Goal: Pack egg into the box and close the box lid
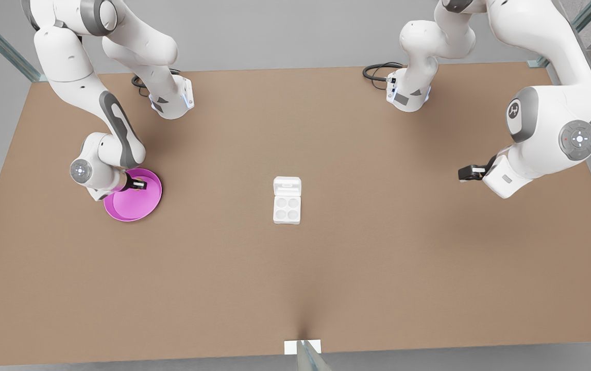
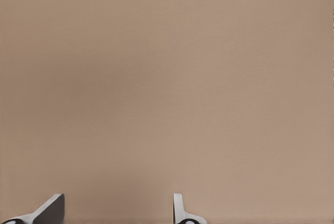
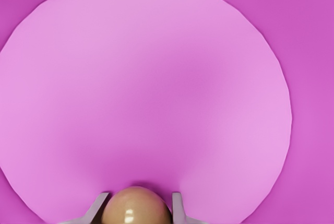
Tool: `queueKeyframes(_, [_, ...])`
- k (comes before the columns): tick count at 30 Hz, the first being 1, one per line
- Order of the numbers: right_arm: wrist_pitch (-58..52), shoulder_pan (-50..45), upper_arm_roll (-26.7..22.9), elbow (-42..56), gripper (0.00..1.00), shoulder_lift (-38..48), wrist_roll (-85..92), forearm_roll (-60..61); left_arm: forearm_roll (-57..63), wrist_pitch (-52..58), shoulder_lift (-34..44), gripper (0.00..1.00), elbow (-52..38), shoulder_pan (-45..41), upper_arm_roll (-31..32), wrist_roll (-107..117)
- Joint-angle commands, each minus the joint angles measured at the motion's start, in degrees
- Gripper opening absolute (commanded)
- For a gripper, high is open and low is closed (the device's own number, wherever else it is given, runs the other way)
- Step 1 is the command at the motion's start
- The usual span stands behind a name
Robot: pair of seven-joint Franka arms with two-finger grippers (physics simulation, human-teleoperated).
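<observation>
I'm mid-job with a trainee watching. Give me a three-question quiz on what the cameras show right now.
1. True or false: the white hinged lid of the small white four-cup egg carton is already shut.
2. Which hand has its fingers around the tan-brown ovoid egg: A) the left hand, B) the right hand?
3. Fill in: the egg sits over the round ___ plate.

Key: 1. False, the lid lies open and all four cups are empty. 2. B, at the front view's left; the left hand waits open over bare brown table. 3. Pink.

tan-brown egg (image 3: 136,207), pink plate (image 1: 135,206), white box (image 1: 287,208)
</observation>
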State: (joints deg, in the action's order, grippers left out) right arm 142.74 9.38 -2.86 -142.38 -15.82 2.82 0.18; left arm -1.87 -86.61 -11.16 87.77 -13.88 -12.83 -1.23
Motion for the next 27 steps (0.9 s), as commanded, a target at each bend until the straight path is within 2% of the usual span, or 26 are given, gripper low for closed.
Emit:
queueKeyframes(1, [0.00,0.03,0.05,0.00,0.55,0.00,-0.01,-0.01,0.02,-0.05,0.00,1.00,0.03,-0.01,0.00,0.00])
queueKeyframes(5, [-1.76,0.03,-0.04,0.96,0.55,1.23,-0.01,-0.10,-0.07,-0.05,-0.09,1.00,0.03,-0.01,0.00,0.00])
queueKeyframes(11, [-7.91,-1.03,0.23,9.66,0.58,0.62,-0.01,-0.01,0.02,0.21,0.00,1.00,0.03,-0.01,0.00,0.00])
queueKeyframes(15, [-10.19,-2.35,2.68,16.60,0.58,-2.63,-0.27,1.04,0.02,0.13,-0.09,1.00,-0.06,-0.01,0.00,0.00])
queueKeyframes(18, [-14.77,-3.13,6.29,28.55,0.58,-8.87,-0.36,5.88,-0.07,0.13,-0.09,1.00,-0.06,-0.27,0.00,0.09])
queueKeyframes(27, [-14.59,-14.83,6.29,45.53,0.58,-18.72,-6.86,15.63,-0.07,0.21,-0.09,1.00,0.03,-0.36,0.00,0.26])
